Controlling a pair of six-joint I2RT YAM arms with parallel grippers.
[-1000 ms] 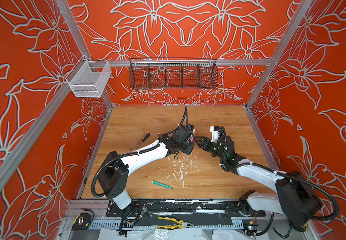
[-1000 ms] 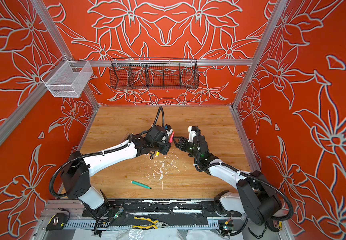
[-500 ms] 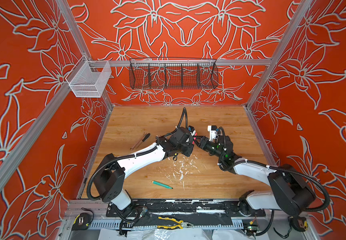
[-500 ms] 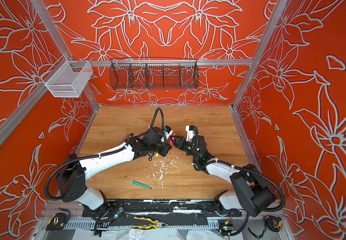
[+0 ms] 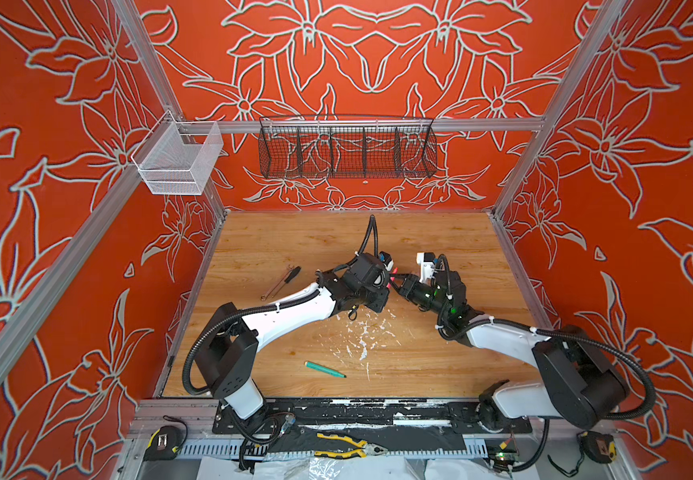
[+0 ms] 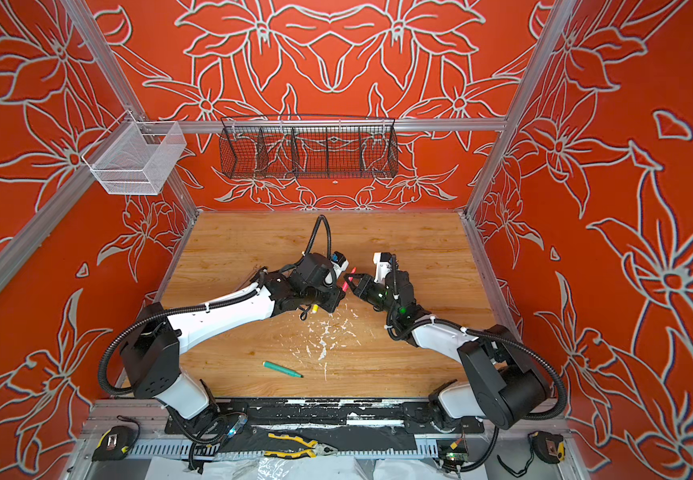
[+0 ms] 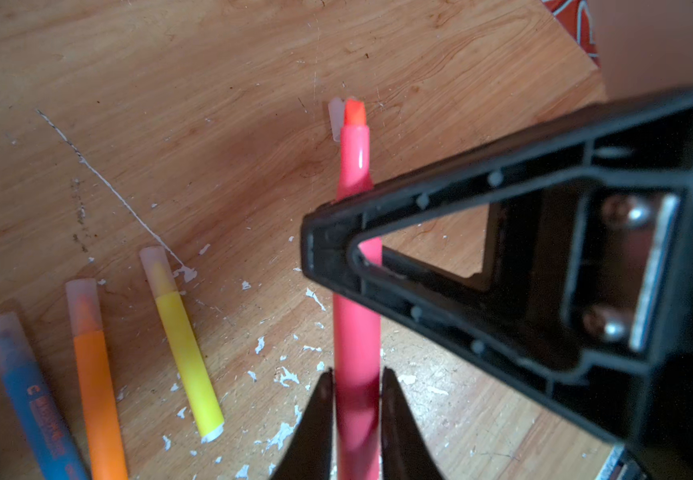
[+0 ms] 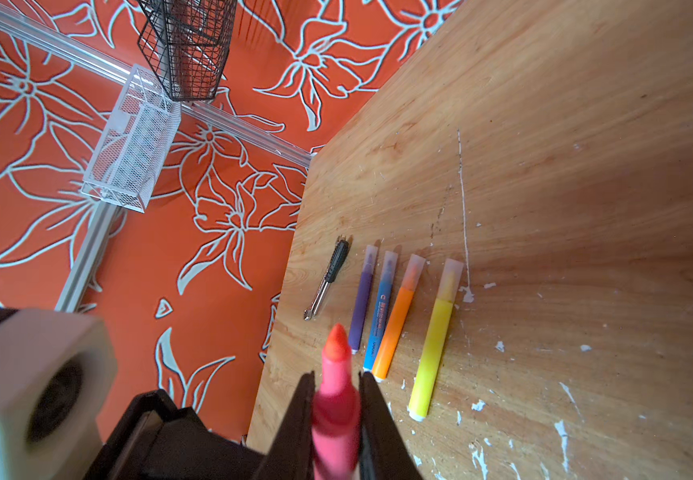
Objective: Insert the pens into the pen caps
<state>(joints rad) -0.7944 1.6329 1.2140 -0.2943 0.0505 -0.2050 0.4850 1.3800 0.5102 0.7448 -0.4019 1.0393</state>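
Note:
The pink-red pen [image 5: 392, 277] [image 6: 348, 279] is held in the air between both grippers, tip bare. My left gripper [image 7: 356, 374] has its fingers against the barrel [image 7: 355, 166]. My right gripper [image 8: 333, 378] is shut on the same pen [image 8: 336, 365] nearer the tip. A loose translucent pen cap [image 7: 336, 118] lies on the table beyond the tip. Purple [image 8: 362, 299], blue [image 8: 381, 307], orange [image 8: 398, 320] and yellow [image 8: 436, 340] pens lie side by side with caps on. A green pen [image 5: 324, 369] lies uncapped near the front.
A screwdriver and a small wrench [image 5: 280, 282] lie left of the arms. White flecks [image 5: 361, 336] cover the table's middle. A black wire basket [image 5: 346, 151] and a white mesh basket [image 5: 178, 160] hang on the walls. Yellow-handled pliers [image 5: 349, 444] lie off the front edge.
My right gripper moved left to the pink-red pen and shut on it. The left gripper kept the pen and shifted slightly toward the right and front.

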